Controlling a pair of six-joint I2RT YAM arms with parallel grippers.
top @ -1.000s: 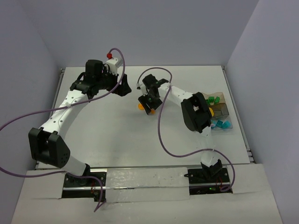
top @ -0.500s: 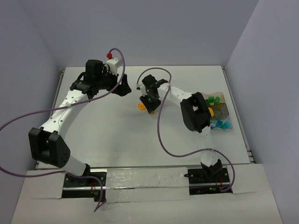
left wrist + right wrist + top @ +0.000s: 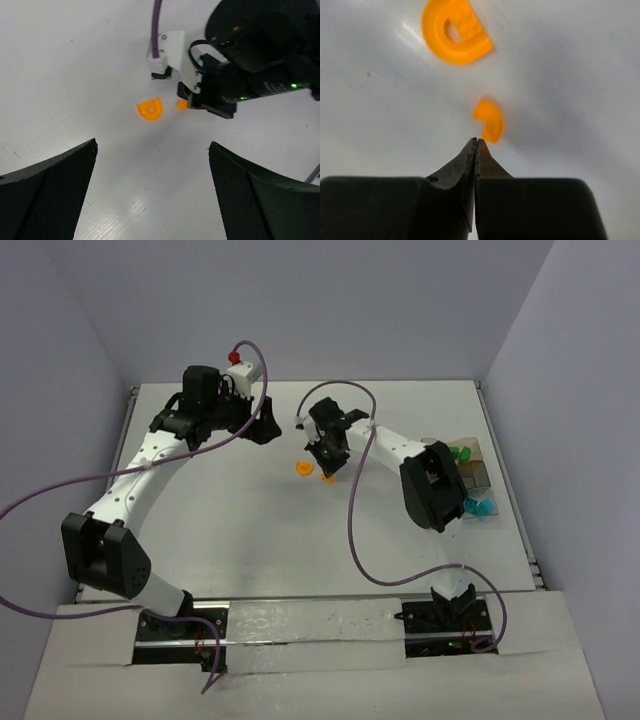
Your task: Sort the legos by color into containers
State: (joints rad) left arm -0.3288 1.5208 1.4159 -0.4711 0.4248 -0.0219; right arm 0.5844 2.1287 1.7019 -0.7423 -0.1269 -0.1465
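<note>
Overall, the table (image 3: 230, 530) is a flat matt white board, closed in on the left, far and right sides by plain pale lavender walls (image 3: 400, 300). A purple cable (image 3: 352, 530) loops over it from the right arm toward the near edge.

Two orange pieces lie on the bare white, about midway between the left and right edges and somewhat nearer the far edge. One is a half-round brick (image 3: 455, 31), a flat D shape with a ring-like hollow in its top. The other is a much smaller curved bit (image 3: 490, 119), shaped like a short arc, lying just beside it and apart from it.

The right gripper (image 3: 476, 145) points down at these, its two fingers pressed tip to tip with nothing between them. The curved bit sits just beyond the tips; whether it touches them I cannot tell. The left gripper (image 3: 152, 145) hangs near the far edge, left of the pieces, its mesh-faced fingers spread wide and holding nothing.

At the right edge, about halfway along, stand a tan box (image 3: 477, 448) and, on its near side, a clear box (image 3: 490, 515). Green bricks (image 3: 459, 454) show in the tan one and teal bricks (image 3: 477, 505) in the clear one.

From above, the right arm's black elbow covers the left part of both boxes, so their full contents and the bricks' shapes cannot be made out. The curved bit is largely masked there by the gripper.
</note>
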